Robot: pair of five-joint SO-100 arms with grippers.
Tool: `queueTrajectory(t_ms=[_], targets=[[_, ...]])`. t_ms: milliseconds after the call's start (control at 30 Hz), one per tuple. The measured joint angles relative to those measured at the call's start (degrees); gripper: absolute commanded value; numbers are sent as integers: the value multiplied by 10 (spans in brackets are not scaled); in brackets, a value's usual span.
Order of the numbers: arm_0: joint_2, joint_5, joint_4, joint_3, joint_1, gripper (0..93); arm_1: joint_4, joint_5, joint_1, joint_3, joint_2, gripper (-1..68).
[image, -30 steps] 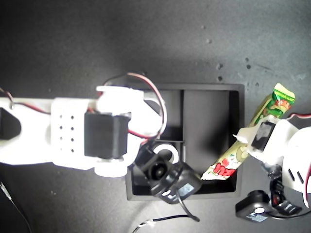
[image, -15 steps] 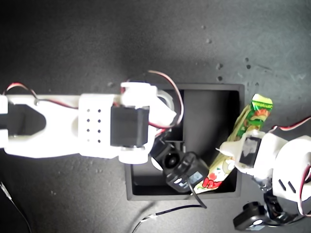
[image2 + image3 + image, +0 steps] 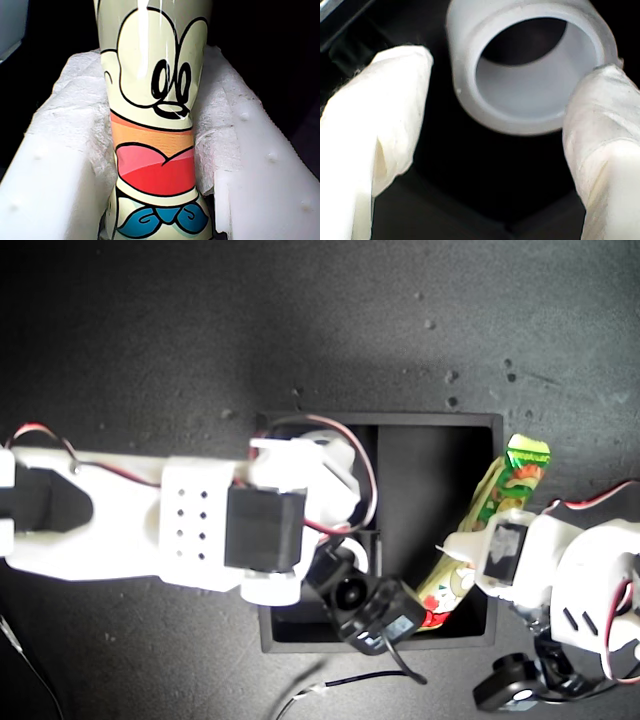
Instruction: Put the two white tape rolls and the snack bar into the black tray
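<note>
First end effector (image 3: pixel 155 165): padded jaws clamped on snack bar (image 3: pixel 152 115), cartoon wrapper pinched between them. In exterior view, snack bar (image 3: pixel 480 535) held tilted, lower end inside long compartment of black tray (image 3: pixel 430 425), green crimped end above tray wall at exterior view's right.

Second end effector (image 3: pixel 495 130): jaws spread apart, nothing gripped; one fingertip (image 3: pixel 600 110) touching white tape roll (image 3: pixel 530 65), which lies in black tray. Dark bench (image 3: pixel 200 330) seen beneath.
</note>
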Motion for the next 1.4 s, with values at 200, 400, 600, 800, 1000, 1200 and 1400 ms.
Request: queueTrajectory(t_ms=[200,400,600,800,1000,1200,1400], targets=[[209,5,0,167,-18,168,25,-2,1,-96,-88,187],[512,-40,0,408,-29,157,69,-2,1,-129,-100,281],[718,-110,-19,629,28,149,189,-2,-8,-200,-100,345],[853,-169,-150,875,66,145,342,-2,-4,-349,-99,340],[893,-188,-344,1102,74,94,381,74,40,-322,25,44],[907,-183,-459,1238,60,1,383,222,113,-130,94,-4],[969,-190,-499,1355,49,1,365,292,169,47,179,-6]])
